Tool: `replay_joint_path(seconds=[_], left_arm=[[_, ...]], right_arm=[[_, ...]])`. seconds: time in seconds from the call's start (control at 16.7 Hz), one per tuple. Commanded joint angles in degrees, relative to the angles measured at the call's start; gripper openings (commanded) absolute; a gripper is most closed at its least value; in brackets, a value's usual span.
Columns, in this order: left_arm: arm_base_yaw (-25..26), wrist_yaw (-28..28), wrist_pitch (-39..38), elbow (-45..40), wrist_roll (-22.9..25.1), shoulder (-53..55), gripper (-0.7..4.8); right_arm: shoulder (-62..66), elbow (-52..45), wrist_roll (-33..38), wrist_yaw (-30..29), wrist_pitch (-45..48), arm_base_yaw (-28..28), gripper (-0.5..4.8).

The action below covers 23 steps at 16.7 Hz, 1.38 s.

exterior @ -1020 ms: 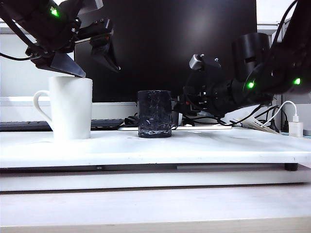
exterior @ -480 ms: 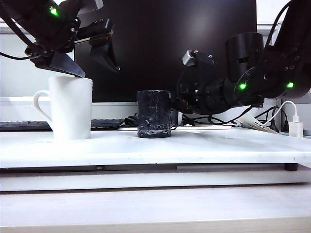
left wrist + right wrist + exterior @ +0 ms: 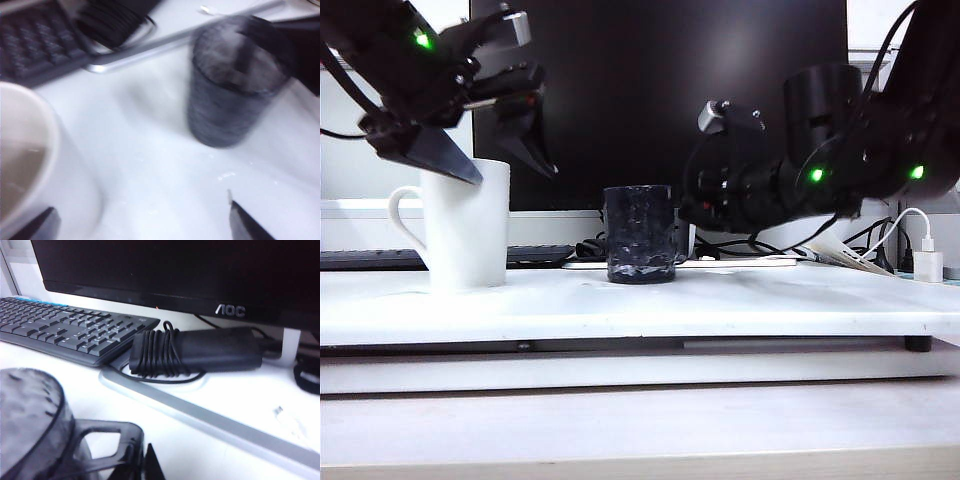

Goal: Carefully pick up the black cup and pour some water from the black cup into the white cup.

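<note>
Centrally on the counter (image 3: pixel 740 300) — black cup (image 3: pixel 640 234), short, faceted, glossy. Right gripper (image 3: pixel 688 215) pinched shut beside its rim. Left gripper (image 3: pixel 490 150) spread wide over white cup (image 3: pixel 467 222) — bare counter between cups.

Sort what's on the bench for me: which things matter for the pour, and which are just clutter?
Job:
black cup, standing mid-table
white cup, standing at the left
right gripper, shut on the black cup's handle
left gripper, open above the white cup

Lying about:
keyboard
monitor
power brick with wound cable
white charger
</note>
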Motion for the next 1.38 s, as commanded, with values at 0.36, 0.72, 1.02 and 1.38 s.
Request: replay_joint_path(seconds=[0.36,0.72,1.02,1.38], left_arm=[[6.58,-1.79,-3.32,4.85,3.34,-15.98,4.79],[8.13,5.33,-4.85,4.83,1.22,-10.97,4.79],[11.72,-0.52,-14.01,4.81,4.81,-10.01,4.79],[16.66,7.32,-17.81,4.81,1.9,-9.29,4.79]], right_arm=[[-28.33,15.69,-0.35,0.9,-40.24,1.49,-0.06],[-14.38,36.68,-1.11,2.67,-48.5,7.02,-0.05],[-5.95,39.08,-13.42,9.33,-50.97,11.08,-0.06],[-4.52,39.08,-22.86,14.14,-47.17,13.11,-0.06]])
